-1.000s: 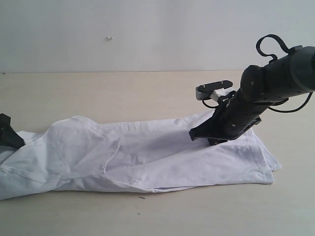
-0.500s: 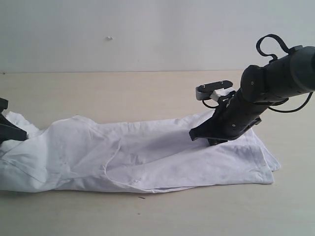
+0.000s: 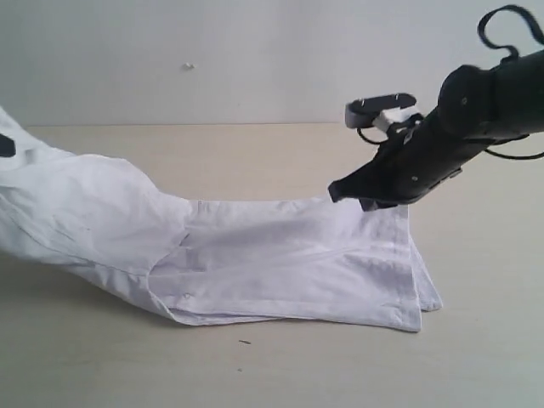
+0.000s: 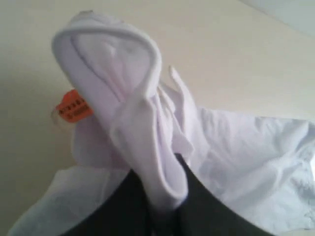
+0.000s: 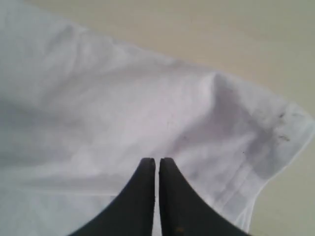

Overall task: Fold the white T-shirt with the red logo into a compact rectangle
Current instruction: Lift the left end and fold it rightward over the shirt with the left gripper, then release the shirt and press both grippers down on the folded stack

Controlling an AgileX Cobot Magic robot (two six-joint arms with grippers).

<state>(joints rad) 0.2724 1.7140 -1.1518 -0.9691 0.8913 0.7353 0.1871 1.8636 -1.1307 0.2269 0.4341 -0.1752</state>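
Note:
The white T-shirt (image 3: 280,263) stretches across the tan table, folded lengthwise. Its left end rises off the surface toward the frame's left edge. My left gripper (image 4: 162,209) is shut on a bunched fold at the ribbed collar (image 4: 123,64), where the orange tag (image 4: 73,105) hangs. In the exterior view only a dark sliver of that left gripper (image 3: 5,144) shows. My right gripper (image 5: 157,162) is shut, its tips hovering just over the shirt's flat right end (image 3: 399,255), with no cloth bunched between them. In the exterior view the right gripper (image 3: 338,191) sits at the shirt's far edge. The red logo is hidden.
The tan table (image 3: 255,161) runs back to a pale wall (image 3: 255,59). A small dark speck (image 3: 245,342) lies in front of the shirt. The right arm's cable (image 3: 510,21) loops above its wrist.
The left gripper has lifted the collar end up and to the left, dragging the shirt leftward and pulling it taut. The right gripper has risen off the cloth.

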